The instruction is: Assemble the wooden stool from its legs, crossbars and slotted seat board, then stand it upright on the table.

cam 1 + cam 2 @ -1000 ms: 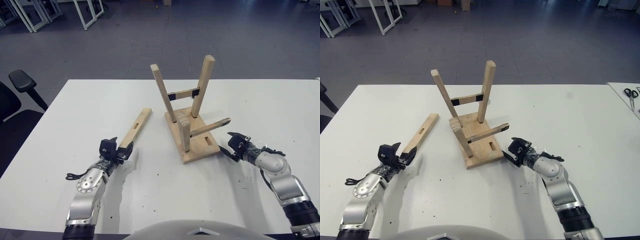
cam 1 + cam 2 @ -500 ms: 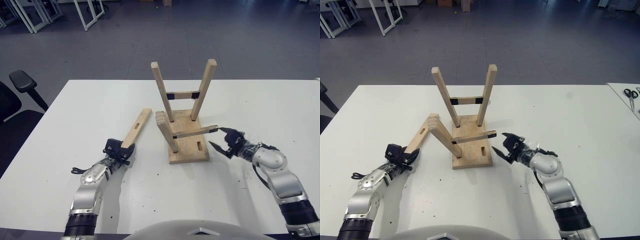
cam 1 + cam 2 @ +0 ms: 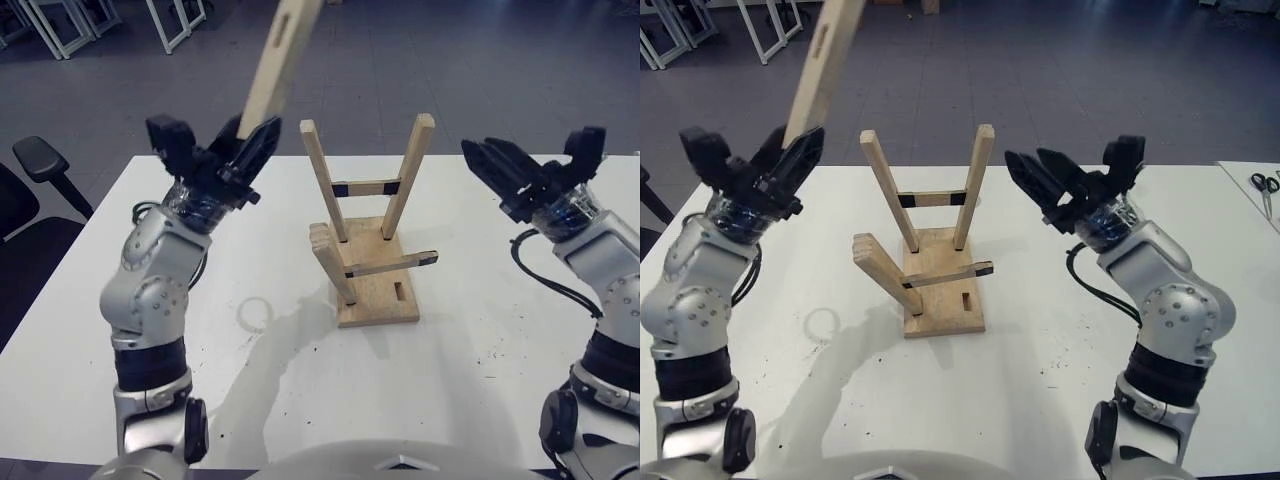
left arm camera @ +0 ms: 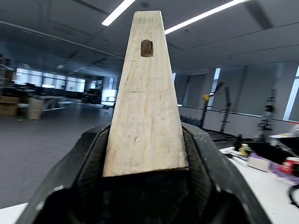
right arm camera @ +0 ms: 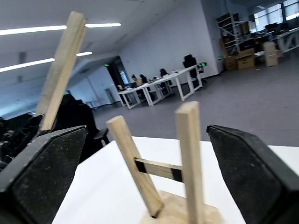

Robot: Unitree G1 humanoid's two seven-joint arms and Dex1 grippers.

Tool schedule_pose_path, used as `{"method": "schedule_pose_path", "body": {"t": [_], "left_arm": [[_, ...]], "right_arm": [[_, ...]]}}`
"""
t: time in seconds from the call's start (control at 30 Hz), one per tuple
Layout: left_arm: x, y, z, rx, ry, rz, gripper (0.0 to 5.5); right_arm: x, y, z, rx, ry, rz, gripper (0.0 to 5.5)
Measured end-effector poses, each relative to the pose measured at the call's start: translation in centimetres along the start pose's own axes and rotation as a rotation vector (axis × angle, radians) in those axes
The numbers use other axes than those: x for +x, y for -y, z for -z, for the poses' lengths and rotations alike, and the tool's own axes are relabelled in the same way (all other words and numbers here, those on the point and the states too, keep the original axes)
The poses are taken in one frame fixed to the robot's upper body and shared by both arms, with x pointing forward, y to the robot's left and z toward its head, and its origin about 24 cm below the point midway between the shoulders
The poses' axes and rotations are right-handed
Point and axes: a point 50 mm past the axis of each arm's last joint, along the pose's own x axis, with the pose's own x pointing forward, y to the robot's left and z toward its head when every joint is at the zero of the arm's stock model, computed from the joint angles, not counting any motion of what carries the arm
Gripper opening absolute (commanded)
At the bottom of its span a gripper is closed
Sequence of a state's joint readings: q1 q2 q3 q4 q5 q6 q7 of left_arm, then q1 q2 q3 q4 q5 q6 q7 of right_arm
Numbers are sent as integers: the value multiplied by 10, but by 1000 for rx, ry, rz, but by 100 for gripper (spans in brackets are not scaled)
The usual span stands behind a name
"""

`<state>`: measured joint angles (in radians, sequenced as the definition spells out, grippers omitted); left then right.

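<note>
One slotted seat board (image 3: pixel 385 300) lies flat near the middle of the white worktop (image 3: pixel 500 330). Three legs are in it: two stand upright at its far end, the left one (image 3: pixel 326 180) and the right one (image 3: pixel 407 175), and a third (image 3: pixel 333 262) leans out to the left at the near end. There are two crossbars: one (image 3: pixel 367 188) joins the two upright legs, the other (image 3: pixel 390 264) runs from the leaning leg out to the right. The fourth leg (image 3: pixel 278 60) is off the worktop, gripped at its lower end by the left pincer (image 3: pixel 250 145), left of the stool and apart from it. The right pincer (image 3: pixel 497 166) hangs open and empty, right of the stool, touching nothing
</note>
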<state>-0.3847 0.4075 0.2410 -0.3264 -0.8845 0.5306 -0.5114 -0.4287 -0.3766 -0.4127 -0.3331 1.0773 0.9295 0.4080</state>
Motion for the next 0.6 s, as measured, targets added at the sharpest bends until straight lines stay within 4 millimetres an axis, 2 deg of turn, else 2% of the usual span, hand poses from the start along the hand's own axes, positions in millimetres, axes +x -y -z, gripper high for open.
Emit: {"method": "schedule_pose_path", "body": {"t": [0.1,0.23,0.37,0.6], "left_arm": [[20,26,-20,-127,-38,274,205],[27,44,-23,-300,-107,474,205],[26,47,-16,-354,-193,524,205],[22,55,-9,-408,-296,622,205]], "right_arm": [[14,-21,-7,117,16,-183,470],[19,-36,-6,225,8,-348,470],[19,-52,-6,255,-14,-495,470],[23,-69,-8,249,-39,-625,470]]}}
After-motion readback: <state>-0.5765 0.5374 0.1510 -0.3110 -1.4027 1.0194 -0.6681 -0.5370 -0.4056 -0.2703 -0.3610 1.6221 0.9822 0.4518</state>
